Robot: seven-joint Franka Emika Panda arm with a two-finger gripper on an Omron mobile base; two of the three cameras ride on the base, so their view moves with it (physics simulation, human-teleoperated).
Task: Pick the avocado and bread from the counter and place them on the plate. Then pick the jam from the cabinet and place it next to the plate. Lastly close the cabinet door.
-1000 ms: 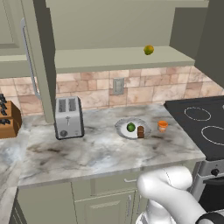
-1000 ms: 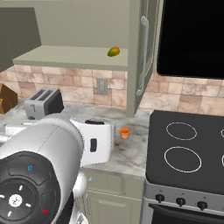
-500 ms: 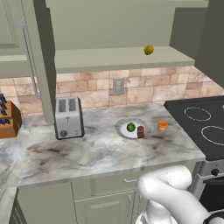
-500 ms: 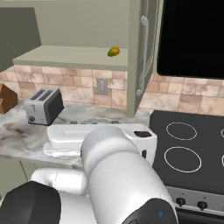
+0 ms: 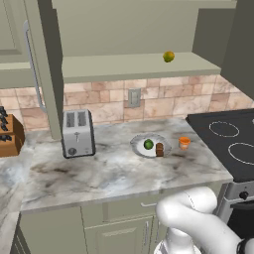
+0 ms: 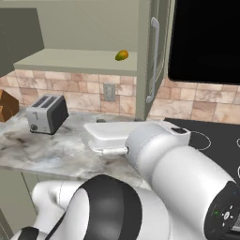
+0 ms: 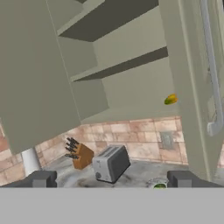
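Avocado [image 5: 148, 144] and bread [image 5: 159, 149] sit on the plate [image 5: 139, 147], jam [image 5: 184, 143] beside it; claw [image 7: 111, 180] jaws apart, a careless swing could strike the open cabinet door [image 5: 47, 69].

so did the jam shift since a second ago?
No. In the left base view the jam sits just right of the plate, same spot relative to the toaster.
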